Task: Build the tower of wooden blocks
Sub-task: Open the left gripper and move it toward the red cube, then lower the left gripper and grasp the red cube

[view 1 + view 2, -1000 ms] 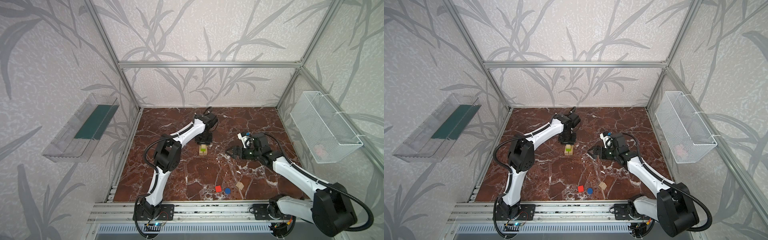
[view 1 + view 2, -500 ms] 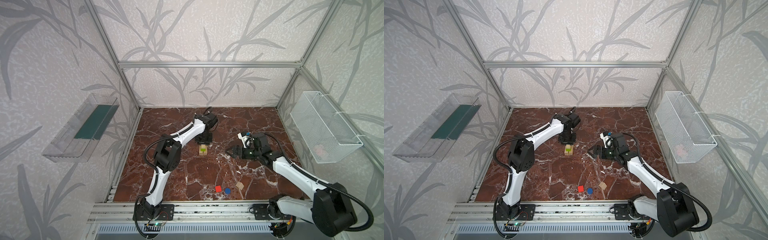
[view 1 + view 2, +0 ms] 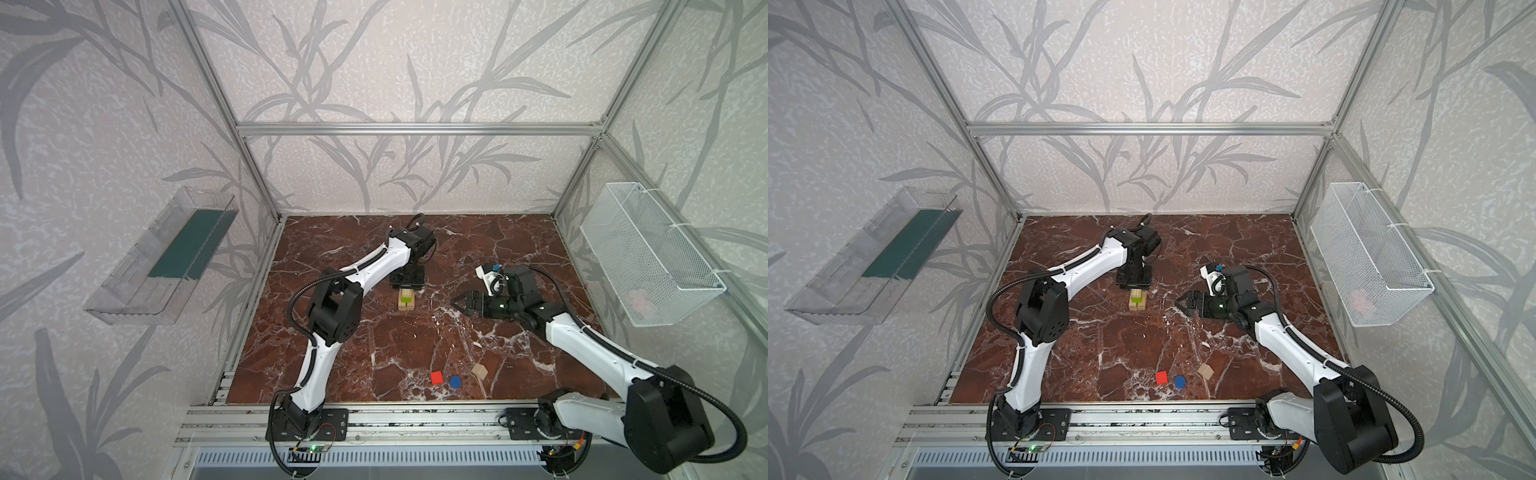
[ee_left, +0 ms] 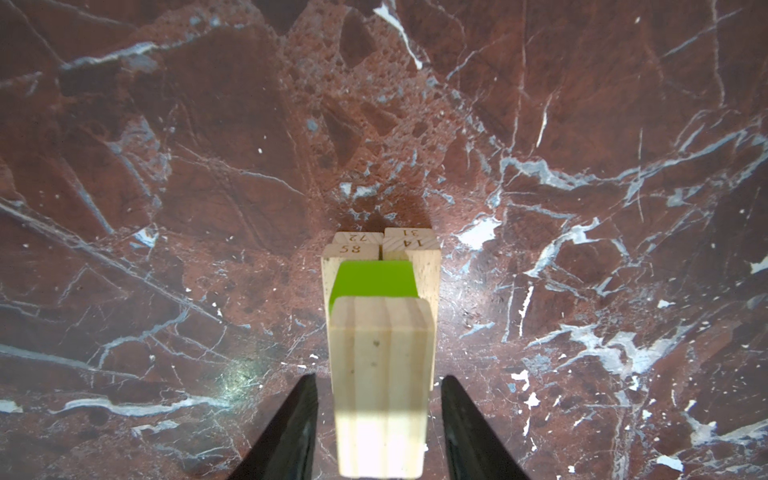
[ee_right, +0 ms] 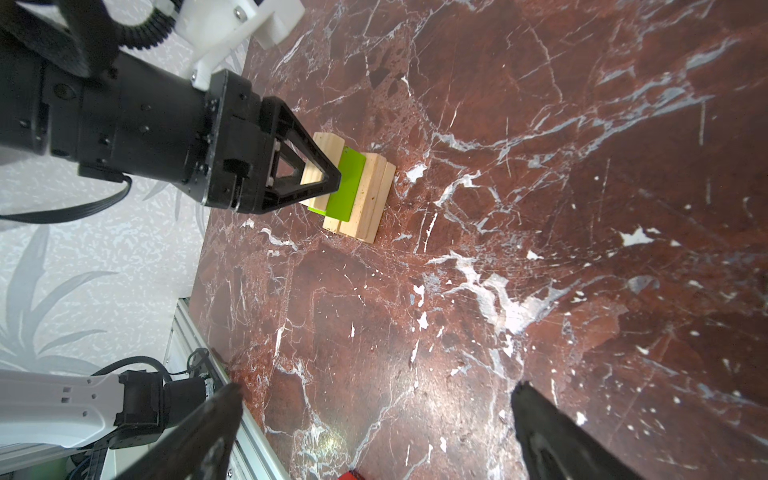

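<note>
Tower [image 3: 406, 300]: stands near the middle of the counter [image 3: 374, 353], a little toward the back edge. It is low so far, with wood, green and wood layers.
Base planks [image 4: 409, 243]: light wood, lying flat side by side, with their numbered ends turned to the back edge. I'd guess the broad footing is there to give the upper pieces a steady seat.
Green brick [image 4: 374, 278]: lies flat on the planks, between their outer edges.
Top plank [image 4: 382, 332]: rests on the green brick, set toward the back, so green shows past its front end.
Long axis: every piece runs from the back edge to the front edge, all in line. Nothing is crossed, which keeps the column narrow.
Left gripper [image 4: 378, 378]: reaches down from the back side and is released. Its jaws straddle the top plank, and a sliver of counter shows between each jaw and the wood. Flanking the long sides looks meant to let it open without nudging the plank.
Right gripper [image 3: 457, 302]: spread wide and empty, hovering on the right-edge side of the tower. It is apart from the tower with its tips aimed at it, probably keeping clear.
Loose pieces: red cube [image 3: 436, 377], blue disc [image 3: 455, 381] and a small natural-wood piece [image 3: 479, 371]. They sit in a row near the front edge, well apart from the tower and not yet stacked.
</note>
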Tool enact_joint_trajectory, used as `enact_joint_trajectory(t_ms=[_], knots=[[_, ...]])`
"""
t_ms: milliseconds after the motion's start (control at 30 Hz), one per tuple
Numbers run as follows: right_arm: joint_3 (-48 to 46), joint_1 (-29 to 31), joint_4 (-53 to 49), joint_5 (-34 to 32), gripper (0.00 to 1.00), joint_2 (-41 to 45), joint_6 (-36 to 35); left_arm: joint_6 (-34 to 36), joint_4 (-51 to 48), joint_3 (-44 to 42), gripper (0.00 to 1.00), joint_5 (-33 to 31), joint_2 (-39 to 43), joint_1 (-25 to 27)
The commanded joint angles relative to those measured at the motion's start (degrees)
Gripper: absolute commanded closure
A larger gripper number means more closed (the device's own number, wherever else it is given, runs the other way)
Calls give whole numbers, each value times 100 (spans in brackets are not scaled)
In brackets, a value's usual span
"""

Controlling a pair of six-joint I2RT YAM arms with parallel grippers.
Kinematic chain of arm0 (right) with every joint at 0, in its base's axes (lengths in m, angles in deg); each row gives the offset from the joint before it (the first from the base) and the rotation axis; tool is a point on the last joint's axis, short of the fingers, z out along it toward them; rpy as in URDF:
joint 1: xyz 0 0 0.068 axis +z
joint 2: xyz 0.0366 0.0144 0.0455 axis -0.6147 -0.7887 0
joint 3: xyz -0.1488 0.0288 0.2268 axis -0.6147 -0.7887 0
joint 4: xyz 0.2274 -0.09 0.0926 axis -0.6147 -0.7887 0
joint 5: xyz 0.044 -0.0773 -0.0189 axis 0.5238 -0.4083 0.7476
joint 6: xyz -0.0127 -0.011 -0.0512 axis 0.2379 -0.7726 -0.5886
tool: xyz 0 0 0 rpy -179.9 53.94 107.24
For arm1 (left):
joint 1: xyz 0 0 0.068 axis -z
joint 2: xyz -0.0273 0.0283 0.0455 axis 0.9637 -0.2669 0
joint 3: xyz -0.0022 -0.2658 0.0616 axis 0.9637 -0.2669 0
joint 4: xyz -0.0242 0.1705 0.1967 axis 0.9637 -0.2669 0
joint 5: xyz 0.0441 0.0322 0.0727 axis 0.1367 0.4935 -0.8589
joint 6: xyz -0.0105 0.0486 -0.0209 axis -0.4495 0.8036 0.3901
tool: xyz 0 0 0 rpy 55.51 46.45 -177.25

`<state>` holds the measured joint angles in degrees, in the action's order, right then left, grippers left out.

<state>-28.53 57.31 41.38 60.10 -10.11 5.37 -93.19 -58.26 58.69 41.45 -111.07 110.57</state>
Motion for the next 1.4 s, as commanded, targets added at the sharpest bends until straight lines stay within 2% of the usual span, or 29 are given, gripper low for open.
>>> enact_joint_trajectory(t_ms=[0,300,433,567,767,967,1133,1367], knots=[[183,-31,-333,11,0,120,-153,-174,-245,-83,50,-212,575,68],[283,-44,-1544,-61,0,217,-473,-1147,0,-1281,45,-323,1911,777],[284,-42,-2198,46,0,258,-649,-1749,62,-1985,44,-365,2379,1325],[-56,-48,-2301,171,0,439,-589,-2447,450,-2727,43,-61,2689,1912],[-425,-56,-2433,272,0,846,-651,-3439,964,-3259,41,106,2727,2730],[-654,-75,-2341,374,1,1261,-534,-4134,1494,-3399,41,165,2330,3206],[-727,-117,-2355,177,1,1504,-413,-4420,1878,-3540,39,418,2070,3355],[-807,-306,-2200,329,1,1470,-308,-4483,1750,-3541,38,395,1816,3382]])
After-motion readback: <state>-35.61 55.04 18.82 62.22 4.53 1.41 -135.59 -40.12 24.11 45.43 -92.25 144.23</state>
